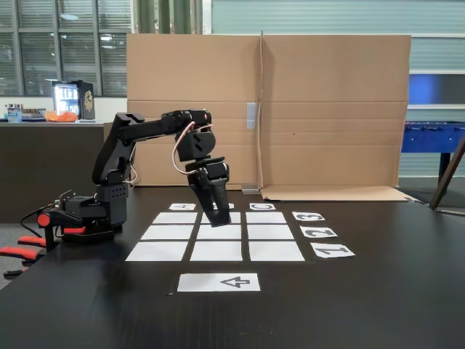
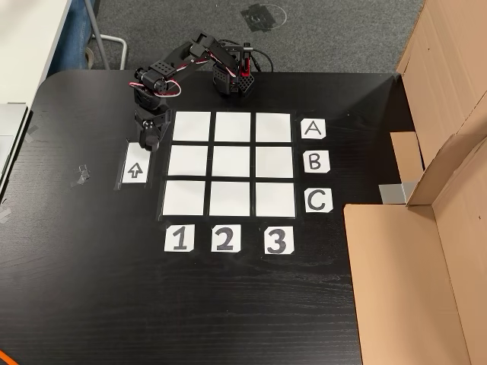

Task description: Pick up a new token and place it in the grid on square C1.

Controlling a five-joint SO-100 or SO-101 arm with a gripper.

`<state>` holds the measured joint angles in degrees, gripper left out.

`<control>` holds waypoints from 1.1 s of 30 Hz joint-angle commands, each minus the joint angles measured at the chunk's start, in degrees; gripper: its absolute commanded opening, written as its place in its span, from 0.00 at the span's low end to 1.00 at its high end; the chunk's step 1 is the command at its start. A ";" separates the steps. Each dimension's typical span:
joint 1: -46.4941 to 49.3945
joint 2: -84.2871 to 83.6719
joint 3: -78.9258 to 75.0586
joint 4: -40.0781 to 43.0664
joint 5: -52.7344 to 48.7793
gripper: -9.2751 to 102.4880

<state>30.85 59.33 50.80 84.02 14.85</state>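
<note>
In the other view, the arrow sheet (image 2: 135, 170) is lying at the far left of the black worktop (image 2: 76, 289), and the tool (image 2: 149, 140) is hanging just at its 12 o'clock, outside the grid's (image 2: 228, 163) left edge; whether its jaws are spread or closed I cannot tell. Square C1 (image 2: 184, 198) is sitting bare at the grid's 7 o'clock corner, at about 4 o'clock from the tool. In the fixed view, the tool (image 1: 220, 217) is pointing down before the grid (image 1: 218, 236). No token is discernible. Cardboard (image 2: 426, 251) is standing at 12 o'clock.
</note>
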 commanded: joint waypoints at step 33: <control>-13.62 -9.84 -4.66 -17.40 -0.35 0.08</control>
<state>18.28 49.39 49.31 67.15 14.85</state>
